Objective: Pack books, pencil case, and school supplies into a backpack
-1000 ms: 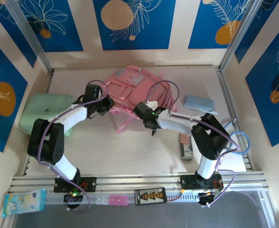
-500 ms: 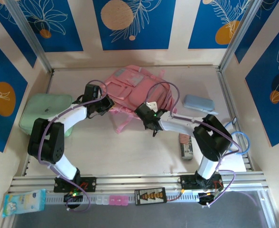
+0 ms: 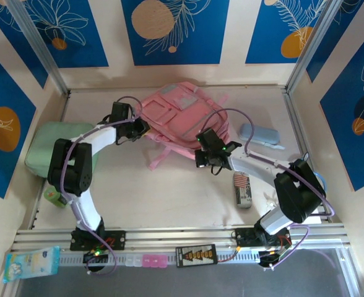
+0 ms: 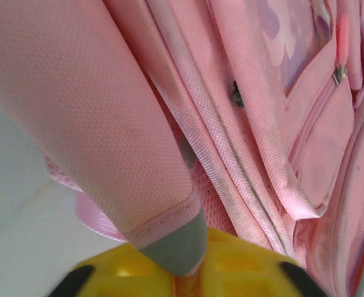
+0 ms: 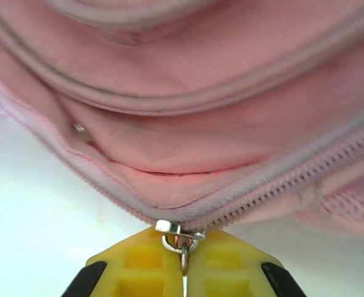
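Right pincer clenched on the zipper pull; its metal ring sits pinched between the two yellow pads, slider just above them. My read: it holds the pull to run the zip and open the backpack for loading.

Left pincer is at the bag's opposite side, with a pink strap ending grey-tipped right at its finger gap. Can't tell whether it grips the strap or just touches it. Likely job is to brace the bag so the zip pull doesn't drag it across the surface.

Backpack lies flat directly ahead of both pincers, front pockets up.

Nothing packed that I can see:
- pencil case right of the right pincer, near
- striped flag-print pack and grey-white oblong right of the right pincer, nearer the robot, touching each other
- mint-green case left of the left pincer

Writing: none legible. Flag pack has unreadable dark print below its stripes; zip hardware unmarked.
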You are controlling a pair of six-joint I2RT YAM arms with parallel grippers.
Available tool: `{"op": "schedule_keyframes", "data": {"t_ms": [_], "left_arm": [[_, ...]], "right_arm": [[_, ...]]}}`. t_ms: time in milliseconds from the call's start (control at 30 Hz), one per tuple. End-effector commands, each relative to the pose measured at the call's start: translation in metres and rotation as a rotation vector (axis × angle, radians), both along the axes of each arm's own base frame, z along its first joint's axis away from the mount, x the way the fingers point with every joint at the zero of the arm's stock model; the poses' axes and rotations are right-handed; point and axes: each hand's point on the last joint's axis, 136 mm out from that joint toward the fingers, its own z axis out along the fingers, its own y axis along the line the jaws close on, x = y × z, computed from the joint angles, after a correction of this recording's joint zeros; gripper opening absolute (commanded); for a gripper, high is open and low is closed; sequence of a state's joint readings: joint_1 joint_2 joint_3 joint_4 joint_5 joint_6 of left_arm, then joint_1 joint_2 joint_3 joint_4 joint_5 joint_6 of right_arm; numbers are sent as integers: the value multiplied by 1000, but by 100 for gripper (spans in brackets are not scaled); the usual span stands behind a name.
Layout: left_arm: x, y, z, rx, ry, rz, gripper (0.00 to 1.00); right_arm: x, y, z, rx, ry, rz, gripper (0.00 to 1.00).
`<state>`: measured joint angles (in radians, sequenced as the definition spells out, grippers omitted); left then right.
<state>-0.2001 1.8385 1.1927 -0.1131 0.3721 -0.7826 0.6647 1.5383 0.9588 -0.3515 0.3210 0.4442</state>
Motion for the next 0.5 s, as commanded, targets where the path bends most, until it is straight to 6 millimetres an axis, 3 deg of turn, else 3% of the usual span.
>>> {"op": "schedule_keyframes", "data": {"t_ms": [0,67,200,333,467], "left_arm": [[12,38,11,78,-45,75,31],[2,54,12,94,-32,118,43],[-29,67,10,65,-4,171,50],[-55,50,9,-104,5,193,52],[-66,19,11,-281,1,171,53]], "right_arm": [[-9,50,20,157,48,157,0],[-10,73,24,204,65,203,0],[-5,108,28,242,86,252,0],[3,130,27,248,115,259,0],[3,138,25,239,140,264,0]]}}
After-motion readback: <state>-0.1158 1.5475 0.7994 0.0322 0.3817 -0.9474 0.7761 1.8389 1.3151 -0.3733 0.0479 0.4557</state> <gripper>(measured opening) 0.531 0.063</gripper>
